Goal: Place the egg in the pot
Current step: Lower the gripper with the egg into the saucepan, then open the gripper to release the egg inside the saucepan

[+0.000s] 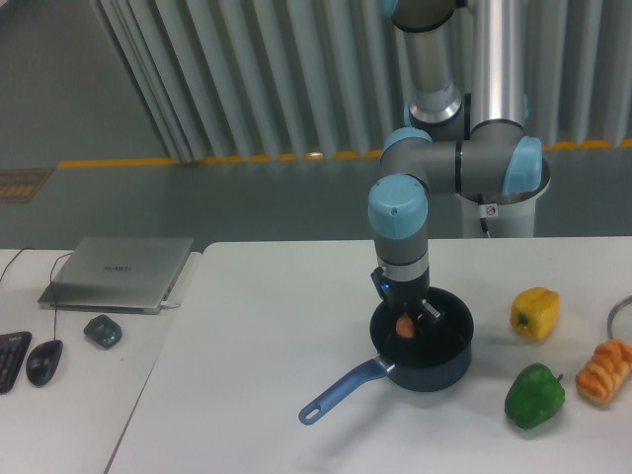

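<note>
The pot (pixel 439 360) is a round dark navy saucepan on the white table, its lighter blue handle (pixel 341 390) pointing to the front left. The small brownish-orange egg (pixel 405 325) is held in my gripper above the pot. My gripper (pixel 407 318) points straight down over the pot. One dark finger (pixel 431 314) stands to the right of the egg, and the jaws are closed on it. The other finger is mostly hidden against the dark pot.
A yellow bell pepper (pixel 534 313), a green bell pepper (pixel 534 395) and an orange ridged pastry (pixel 604 370) lie to the right of the pot. A laptop (pixel 118 273), two mice (pixel 103 331) and a keyboard edge (pixel 8 360) are on the left table.
</note>
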Available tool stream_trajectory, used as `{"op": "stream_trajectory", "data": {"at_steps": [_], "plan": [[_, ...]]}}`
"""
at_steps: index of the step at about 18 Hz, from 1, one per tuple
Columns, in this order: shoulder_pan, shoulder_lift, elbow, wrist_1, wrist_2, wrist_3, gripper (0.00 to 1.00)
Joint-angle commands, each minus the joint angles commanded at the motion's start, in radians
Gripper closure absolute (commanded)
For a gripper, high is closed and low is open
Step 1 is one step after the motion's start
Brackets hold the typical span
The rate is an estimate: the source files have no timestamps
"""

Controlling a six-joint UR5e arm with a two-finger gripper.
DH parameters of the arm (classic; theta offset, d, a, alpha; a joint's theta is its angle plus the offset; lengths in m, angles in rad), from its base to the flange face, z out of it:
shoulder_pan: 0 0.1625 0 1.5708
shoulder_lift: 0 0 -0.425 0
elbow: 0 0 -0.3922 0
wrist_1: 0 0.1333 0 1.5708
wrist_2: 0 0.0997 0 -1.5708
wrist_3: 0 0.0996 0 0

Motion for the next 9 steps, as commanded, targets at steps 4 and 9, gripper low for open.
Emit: {"op": "stream_trajectory", "data": {"at_steps": [4, 9], "plan": [[0.000, -0.002, -0.014, 0.002, 0.022, 0.000, 0.54], [0.000, 0.000, -0.012, 0.002, 0.028, -0.002, 0.37]]}}
